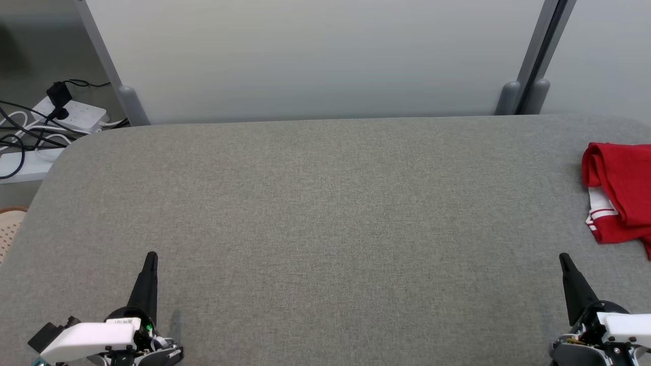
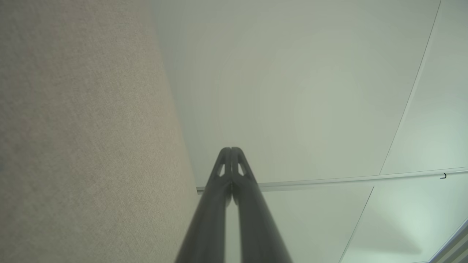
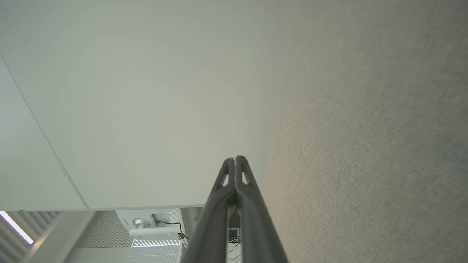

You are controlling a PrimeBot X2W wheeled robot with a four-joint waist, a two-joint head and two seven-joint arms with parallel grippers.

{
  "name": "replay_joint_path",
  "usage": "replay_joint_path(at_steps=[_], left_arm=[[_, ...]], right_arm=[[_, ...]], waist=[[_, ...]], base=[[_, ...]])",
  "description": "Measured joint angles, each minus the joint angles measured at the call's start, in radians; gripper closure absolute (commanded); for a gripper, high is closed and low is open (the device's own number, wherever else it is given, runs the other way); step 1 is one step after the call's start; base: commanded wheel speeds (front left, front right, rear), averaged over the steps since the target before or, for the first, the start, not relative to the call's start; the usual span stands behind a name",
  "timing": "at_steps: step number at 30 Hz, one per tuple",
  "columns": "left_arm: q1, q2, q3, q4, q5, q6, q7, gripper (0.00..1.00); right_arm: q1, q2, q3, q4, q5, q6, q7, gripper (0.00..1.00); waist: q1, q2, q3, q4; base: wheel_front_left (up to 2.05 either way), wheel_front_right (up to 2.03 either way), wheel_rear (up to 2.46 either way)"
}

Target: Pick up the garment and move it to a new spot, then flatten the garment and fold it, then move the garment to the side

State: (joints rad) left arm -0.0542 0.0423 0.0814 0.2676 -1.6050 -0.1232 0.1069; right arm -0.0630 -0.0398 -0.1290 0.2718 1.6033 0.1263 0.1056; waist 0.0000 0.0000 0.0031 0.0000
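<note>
A folded red garment (image 1: 621, 190) with white stripes lies at the right edge of the grey fabric table (image 1: 325, 213), partly cut off by the head view's border. My left gripper (image 1: 150, 256) rests shut at the lower left, far from the garment, holding nothing. At the lower right my right gripper (image 1: 563, 258) is shut and empty, a short way in front and to the left of the garment. In the left wrist view the left gripper (image 2: 231, 149) has its tips pressed together. The right gripper (image 3: 234, 158) looks the same in the right wrist view.
A pale partition wall (image 1: 315, 56) with grey posts (image 1: 519, 96) stands right behind the table. A power strip with black cables (image 1: 56, 112) lies on the floor at the far left, beside a woven object (image 1: 7, 229).
</note>
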Motion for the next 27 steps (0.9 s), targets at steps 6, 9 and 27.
replay_joint_path(at_steps=[6, 9, 27], left_arm=[[0.000, 0.000, 0.000, 0.000, 0.000, 0.000, 0.000, 1.00], [0.000, 0.000, 0.000, 0.000, 0.000, 0.000, 0.000, 1.00], [0.000, 0.000, 0.000, 0.000, 0.000, 0.000, 0.000, 1.00]], right_arm=[[0.000, 0.000, 0.000, 0.000, 0.000, 0.000, 0.000, 1.00], [0.000, 0.000, 0.000, 0.000, 0.000, 0.000, 0.000, 1.00], [0.000, 0.000, 0.000, 0.000, 0.000, 0.000, 0.000, 1.00]], waist=[[0.0000, 0.0000, 0.000, 0.000], [0.0000, 0.0000, 0.000, 0.000], [0.0000, 0.0000, 0.000, 0.000]], base=[[0.00, 0.00, 0.00], [0.00, 0.00, 0.00], [0.00, 0.00, 0.00]])
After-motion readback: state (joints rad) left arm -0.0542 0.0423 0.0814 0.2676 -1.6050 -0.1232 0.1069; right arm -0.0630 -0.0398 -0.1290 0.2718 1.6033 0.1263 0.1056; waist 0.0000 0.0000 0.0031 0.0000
